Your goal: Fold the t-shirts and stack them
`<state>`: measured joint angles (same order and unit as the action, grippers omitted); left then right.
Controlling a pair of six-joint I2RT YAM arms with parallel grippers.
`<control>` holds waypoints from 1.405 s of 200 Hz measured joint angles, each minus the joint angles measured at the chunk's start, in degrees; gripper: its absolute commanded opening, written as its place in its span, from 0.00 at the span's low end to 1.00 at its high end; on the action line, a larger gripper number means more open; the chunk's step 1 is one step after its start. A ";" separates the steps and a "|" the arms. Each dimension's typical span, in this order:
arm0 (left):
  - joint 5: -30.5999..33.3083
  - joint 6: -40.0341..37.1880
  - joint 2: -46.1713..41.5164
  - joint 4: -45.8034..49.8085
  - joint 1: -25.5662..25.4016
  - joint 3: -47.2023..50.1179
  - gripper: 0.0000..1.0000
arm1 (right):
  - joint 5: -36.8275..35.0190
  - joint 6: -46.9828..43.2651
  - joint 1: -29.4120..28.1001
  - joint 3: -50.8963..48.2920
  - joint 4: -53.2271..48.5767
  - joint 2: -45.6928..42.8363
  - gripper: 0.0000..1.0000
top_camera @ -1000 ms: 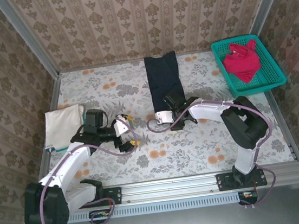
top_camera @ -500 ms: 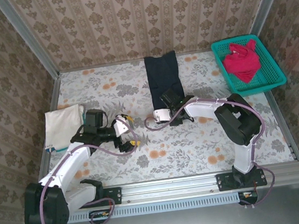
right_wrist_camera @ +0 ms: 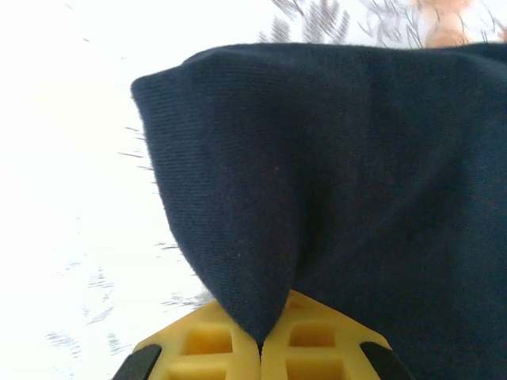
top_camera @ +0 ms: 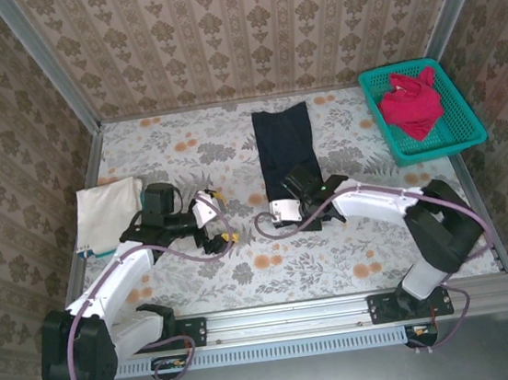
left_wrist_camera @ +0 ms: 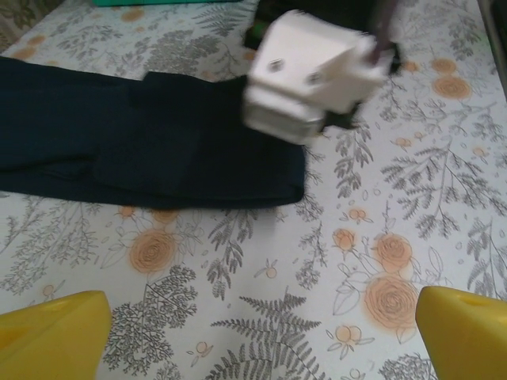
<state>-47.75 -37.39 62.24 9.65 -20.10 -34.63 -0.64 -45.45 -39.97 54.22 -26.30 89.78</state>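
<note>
1. Since the right end effector (right_wrist_camera: 260, 342) is clamped shut on the near hem of the navy t-shirt (top_camera: 283, 140), with the cloth drawn up into a peak at its tip, what matters is that the rest of the shirt lies beyond it, towards the back wall
2. The shirt is a narrow folded strip on the counter (top_camera: 164, 136). Its long axis runs from the pinched hem straight away from the arm bases, leaning slightly left at the far end, so I judge that a fold would carry the hem along that axis, over the cloth
3. The right arm is plainly the nearer one. The left end effector (top_camera: 222, 220) hovers over bare counter to the left of the hem, apart from the cloth, its jaws spread wide and holding nothing
4. The cream t-shirt (top_camera: 109, 215) lies folded at the left edge of the counter, and the red t-shirt (top_camera: 413, 101) sits crumpled in the teal basket (top_camera: 459, 120) at the far right, both well apart from the navy one
5. Against a second ago, the right end effector has gone from part-open to shut on the hem, the shirt's far end has come nearer and shifted right, and the right elbow has swung outwards. The left arm has not moved
</note>
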 measured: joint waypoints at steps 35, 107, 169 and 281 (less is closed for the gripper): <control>7.02 14.95 3.76 -4.28 -0.13 -2.01 1.00 | 3.21 4.90 -3.41 -1.27 -4.68 -6.19 0.00; 25.24 48.33 15.30 -12.61 -10.43 -9.81 1.00 | 5.90 6.88 -3.69 -2.34 -10.64 -13.60 0.00; 31.28 76.87 36.17 -15.72 -10.21 -22.14 0.84 | 5.92 6.84 -3.69 -2.34 -12.96 -16.55 0.00; 29.38 85.85 59.78 -14.80 -10.21 -43.10 0.33 | 5.92 6.82 -3.52 -2.34 -13.22 -17.20 0.00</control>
<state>-18.37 48.47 122.02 -5.15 -30.30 -77.73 5.28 -38.63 -43.48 51.88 -39.53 72.58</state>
